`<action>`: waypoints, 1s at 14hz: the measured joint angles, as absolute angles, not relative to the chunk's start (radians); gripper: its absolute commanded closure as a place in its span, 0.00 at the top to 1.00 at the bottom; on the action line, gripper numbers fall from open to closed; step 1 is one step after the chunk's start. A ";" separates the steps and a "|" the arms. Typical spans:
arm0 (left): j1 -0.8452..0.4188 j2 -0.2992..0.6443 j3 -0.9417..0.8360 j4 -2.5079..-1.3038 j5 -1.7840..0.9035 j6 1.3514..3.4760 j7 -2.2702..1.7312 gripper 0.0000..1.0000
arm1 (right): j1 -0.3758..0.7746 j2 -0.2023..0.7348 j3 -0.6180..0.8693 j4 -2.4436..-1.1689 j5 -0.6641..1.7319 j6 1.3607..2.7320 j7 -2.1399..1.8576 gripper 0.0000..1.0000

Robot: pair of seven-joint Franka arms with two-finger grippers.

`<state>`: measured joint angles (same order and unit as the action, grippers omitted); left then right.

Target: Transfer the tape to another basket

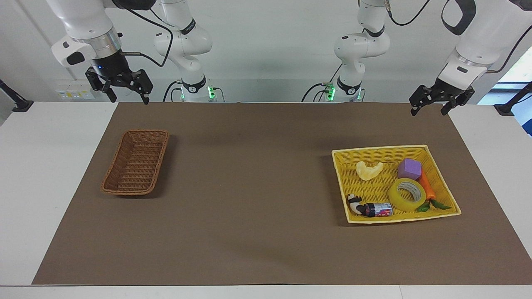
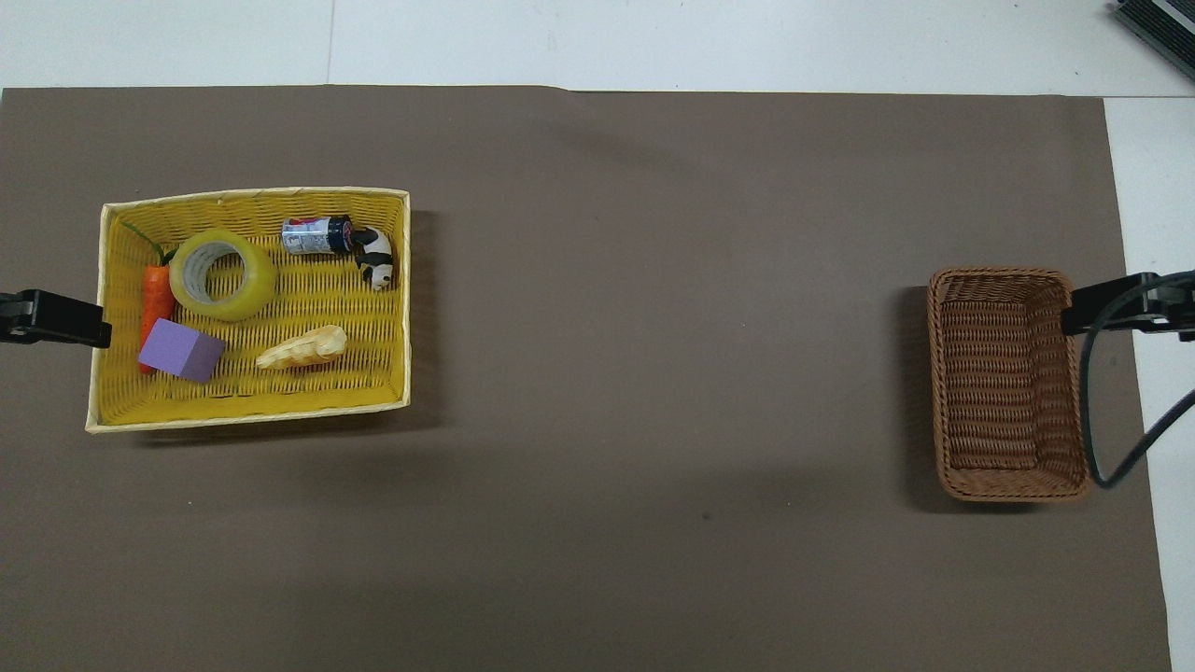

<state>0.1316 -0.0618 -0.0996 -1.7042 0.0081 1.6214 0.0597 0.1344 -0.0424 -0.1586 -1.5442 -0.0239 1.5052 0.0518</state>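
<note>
In yellow basket [image 1: 444, 189]: tape [image 1: 407, 194].

One camera sits high across the table [image 1: 25, 166] facing the robots, wide enough to take in both arms. The other looks steeply down from above the robots' end — half a turn round. Both share the brown mat [image 1: 257, 166].
</note>
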 measured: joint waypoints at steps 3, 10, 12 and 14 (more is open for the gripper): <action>0.183 -0.060 -0.098 -1.804 0.008 1.737 0.065 1.00 | 0.134 -0.042 -0.159 -1.545 -0.024 1.511 0.052 1.00; 0.206 0.026 -0.097 -1.909 0.007 1.932 0.053 1.00 | 0.134 -0.042 -0.159 -1.545 -0.024 1.512 0.052 1.00; 0.206 0.087 -0.097 -1.910 0.007 1.973 0.032 1.00 | 0.134 -0.042 -0.159 -1.545 -0.024 1.512 0.052 1.00; 0.206 0.140 -0.099 -1.914 0.006 2.019 0.001 1.00 | 0.134 -0.042 -0.159 -1.545 -0.024 1.512 0.052 1.00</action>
